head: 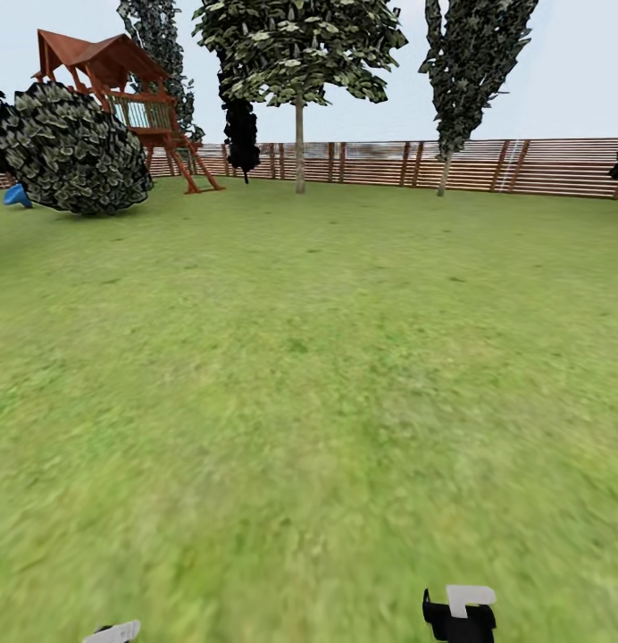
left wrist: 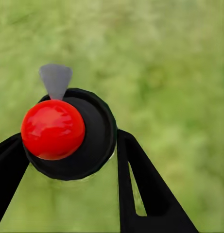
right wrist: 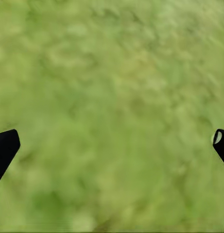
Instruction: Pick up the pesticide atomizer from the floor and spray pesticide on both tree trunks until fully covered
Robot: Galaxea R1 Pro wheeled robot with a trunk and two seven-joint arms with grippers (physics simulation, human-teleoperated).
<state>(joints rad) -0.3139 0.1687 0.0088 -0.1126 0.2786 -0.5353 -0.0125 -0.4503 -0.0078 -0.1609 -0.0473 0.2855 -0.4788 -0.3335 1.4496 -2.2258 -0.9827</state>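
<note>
Between the left gripper (left wrist: pixel 68 145) fingers sits the atomizer (left wrist: pixel 68 133), seen end-on in the left wrist view: red top toward the camera, black body behind it, so its long axis runs along the fingers, pointing down at the lawn (left wrist: pixel 170 58). A grey nozzle tab sticks out from its rim, sideways off that axis. Black fingers (left wrist: pixel 141 189) flank the bottle on both sides, jaws closed onto it, grip looks firm. Right gripper (right wrist: pixel 112 141) has jaws wide, nothing between them, just grass below. At the lower edge of the head view, a grey tip of the left arm and a black-and-white part of the right arm peek in.

Step in hand, as I judge it: carry the bottle across the lawn to a tree. Mid lawn is bare grass. Far side: a pale-trunked tree (head: pixel 299 98) with its trunk (head: pixel 299 147) near the fence (head: pixel 488 165), and a second one (head: pixel 470 62) to its right, by the fence too. Left far corner has a play tower (head: pixel 121 85) and a round bush (head: pixel 72 147).

To do it well: drive straight at the nearer pale trunk, keep the grip tight, stop near. Then tilt the wrist so the nozzle tab faces the trunk; axis now points at the ground, so a spray here would be wasted. No pesticide specks visible yet.
</note>
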